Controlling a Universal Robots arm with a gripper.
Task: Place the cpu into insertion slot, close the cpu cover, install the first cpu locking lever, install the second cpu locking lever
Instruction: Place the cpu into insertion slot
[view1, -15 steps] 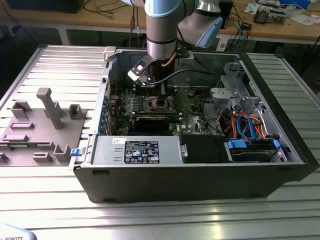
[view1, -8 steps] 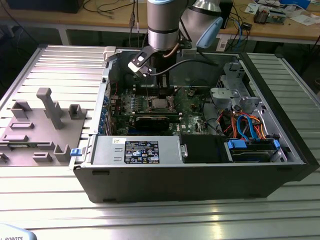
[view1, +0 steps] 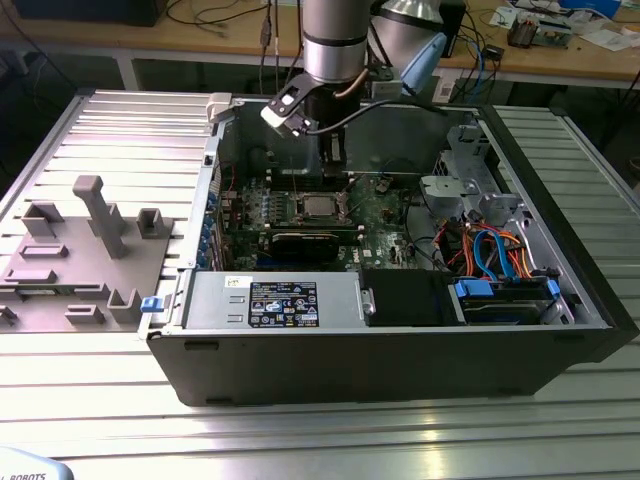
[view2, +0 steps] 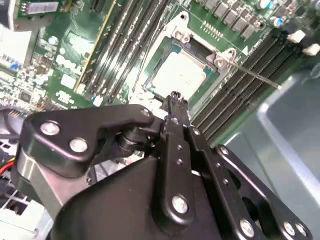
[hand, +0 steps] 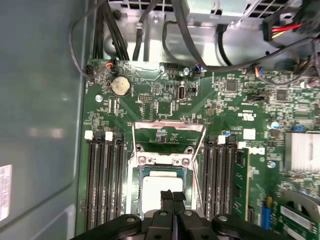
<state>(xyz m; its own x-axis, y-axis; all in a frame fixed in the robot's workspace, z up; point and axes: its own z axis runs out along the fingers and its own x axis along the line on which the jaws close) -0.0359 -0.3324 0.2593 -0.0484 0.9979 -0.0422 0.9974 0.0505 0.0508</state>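
The cpu (hand: 160, 182) lies flat in its socket, mid-motherboard (hand: 240, 105), between two banks of memory slots (hand: 105, 185). The cpu cover (hand: 167, 124) stands tilted up from its hinge. Just above the cpu hangs the tool (hand: 172, 196), narrow, fingertips pressed together and holding nothing. The open computer case (view1: 400, 350) sits on the desk (view1: 120, 120).

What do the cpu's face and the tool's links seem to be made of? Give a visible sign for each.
The cpu: pale silvery-grey face with a dull sheen, probably metal. The tool: black links, smooth with soft highlights and bright round fasteners; likely coated metal, though hard plastic is possible.
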